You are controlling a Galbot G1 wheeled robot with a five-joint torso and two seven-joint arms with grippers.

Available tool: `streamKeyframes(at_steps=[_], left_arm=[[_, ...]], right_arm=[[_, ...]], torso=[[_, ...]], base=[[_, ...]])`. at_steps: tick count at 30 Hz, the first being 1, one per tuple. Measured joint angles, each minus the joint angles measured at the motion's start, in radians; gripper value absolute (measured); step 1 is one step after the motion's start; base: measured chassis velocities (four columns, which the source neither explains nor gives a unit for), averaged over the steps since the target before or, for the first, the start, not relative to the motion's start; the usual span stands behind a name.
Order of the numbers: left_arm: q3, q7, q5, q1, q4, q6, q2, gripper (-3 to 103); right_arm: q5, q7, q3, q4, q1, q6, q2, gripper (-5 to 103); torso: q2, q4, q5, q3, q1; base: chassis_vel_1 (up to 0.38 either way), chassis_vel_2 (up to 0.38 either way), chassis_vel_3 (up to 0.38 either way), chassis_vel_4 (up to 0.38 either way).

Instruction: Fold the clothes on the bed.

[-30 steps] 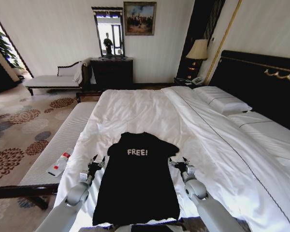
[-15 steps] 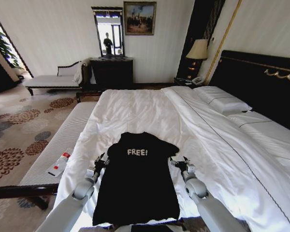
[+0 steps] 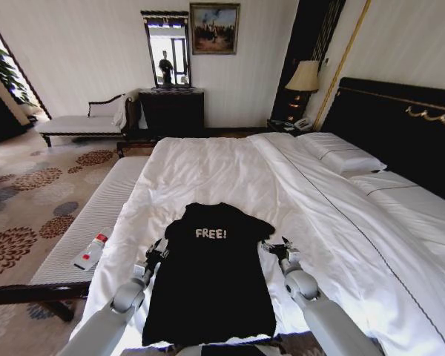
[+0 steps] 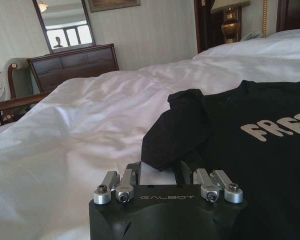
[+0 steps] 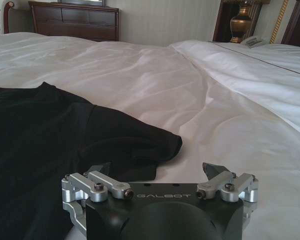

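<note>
I see the very large bed [image 3: 230,167] with white sheets and dark headboard stretching ahead of both grippers. The black short-sleeved T-shirt [image 3: 211,274] with white "FREE!" lettering lies flat on it, between my two grippers. My left gripper [image 3: 155,253] sits just beside the shirt's left sleeve, jaws spread, the sleeve edge right ahead of them. My right gripper [image 3: 280,249] sits just beside the right sleeve, jaws spread wide.

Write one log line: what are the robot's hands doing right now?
left gripper: open at T-shirt sleeve | right gripper: open at other sleeve | bed: shirt flat, unfolded
</note>
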Motion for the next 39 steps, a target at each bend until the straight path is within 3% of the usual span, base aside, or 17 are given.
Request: streamKeyframes(at_steps=[21, 26, 29, 32, 34, 39], left_arm=[[0.047, -0.003, 0.004, -0.052, 0.051, 0.001, 0.007, 48], [0.050, -0.002, 0.004, -0.067, 0.066, -0.001, 0.004, 36], [0.054, -0.002, 0.004, -0.075, 0.069, -0.002, 0.001, 20], [0.056, -0.002, 0.003, -0.078, 0.070, -0.002, 0.000, 15], [0.059, -0.003, 0.002, -0.082, 0.072, -0.002, -0.001, 4], [0.061, -0.004, 0.000, -0.084, 0.072, -0.002, -0.001, 0]], right_arm=[[0.021, 0.004, 0.007, 0.030, 0.000, -0.012, 0.002, 100], [0.024, 0.004, 0.013, 0.034, -0.008, -0.012, -0.002, 100], [0.024, 0.004, 0.014, 0.037, -0.013, -0.012, -0.002, 100], [0.024, 0.004, 0.014, 0.039, -0.015, -0.012, -0.002, 100], [0.024, 0.004, 0.014, 0.040, -0.015, -0.013, -0.002, 100], [0.024, 0.003, 0.015, 0.041, -0.017, -0.013, -0.002, 100]], torso=[[0.000, 0.0001, 0.0000, 0.000, 0.000], [0.000, 0.0000, 0.0000, 0.000, 0.000], [0.000, 0.0000, 0.0000, 0.000, 0.000], [0.000, 0.0000, 0.0000, 0.000, 0.000], [0.000, 0.0000, 0.0000, 0.000, 0.000], [0.000, 0.0001, -0.0001, 0.000, 0.000]], base=[[0.000, 0.000, 0.000, 0.000], [0.000, 0.000, 0.000, 0.000], [0.000, 0.000, 0.000, 0.000], [0.000, 0.000, 0.000, 0.000], [0.000, 0.000, 0.000, 0.000], [0.000, 0.000, 0.000, 0.000]])
